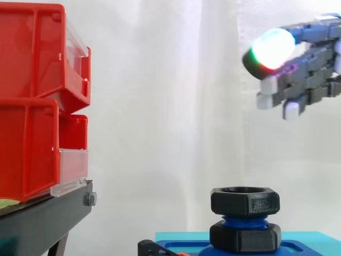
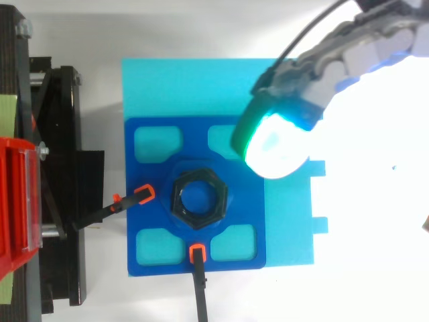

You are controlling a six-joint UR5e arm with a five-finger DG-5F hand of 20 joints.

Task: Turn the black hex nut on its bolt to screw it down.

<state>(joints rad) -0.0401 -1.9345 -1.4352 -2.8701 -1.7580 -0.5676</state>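
Observation:
A black hex nut [image 1: 244,200] [image 2: 198,199] sits at the top of a blue threaded bolt [image 1: 238,220], above a second black nut [image 1: 244,237] at the bolt's base. The bolt stands on a dark blue fixture plate [image 2: 154,215] laid over a cyan block [image 2: 188,87]. My hand [image 1: 303,74] [image 2: 322,67] hovers high above and to the right of the nut, clear of it. Its fingers are stretched out and relaxed, holding nothing, with one fingertip pad [image 1: 273,49] [image 2: 275,144] glowing white, green and cyan.
Stacked red bins [image 1: 37,96] with clear front lips rest on a black stand [image 1: 42,218] at the left. Two black clamps with orange tips [image 2: 144,194] [image 2: 196,253] hold the blue plate. A white curtain hangs behind.

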